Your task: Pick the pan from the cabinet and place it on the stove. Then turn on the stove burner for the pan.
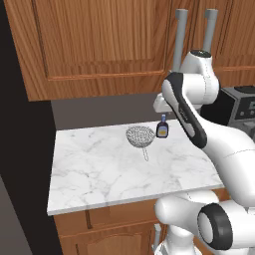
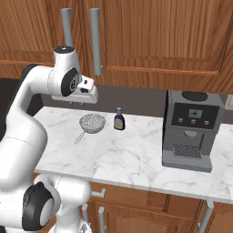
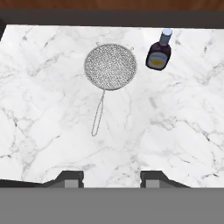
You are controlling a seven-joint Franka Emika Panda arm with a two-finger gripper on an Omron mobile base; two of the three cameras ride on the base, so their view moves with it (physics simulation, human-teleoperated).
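gripper point(image 3: 111, 178): in the hand view its two dark fingertips point(image 3: 70, 178) rise at the bottom edge with a clear gap between them and bare marble showing through; jaws partly apart, holding nothing.
hand: hangs above the counter, pointing down at it, well clear of the surface; in the right base view the white hand sits just under the cabinet doors, above the strainer.
cabinet point(image 2: 150, 36): upper wall cabinet of reddish-brown wood with raised panels; doors closed; two long vertical grey bar handles point(image 2: 94, 41) stand side by side right behind the arm's upper joint.
pan: cannot tell where it lies; the closed doors hide whatever is inside the cabinet.
counter point(image 1: 99, 174): white marble with grey veining, dark wall strip behind it, wooden low cabinets point(image 1: 109, 234) beneath.
strainer point(image 3: 110, 67): small round wire-mesh strainer lying flat on the marble near the back wall, its thin wire handle running toward the front edge of the counter.
bottle point(image 3: 159, 54): small dark bottle with a yellow label and a pale blue cap, upright, just beside the strainer on its right, not touching it.
coffee machine point(image 2: 192, 129): grey and black, standing on the counter well to the right of the bottle.
arm point(image 1: 199, 124): white with dark joints, bent up from the base, elbow high in front of the cabinet handles.
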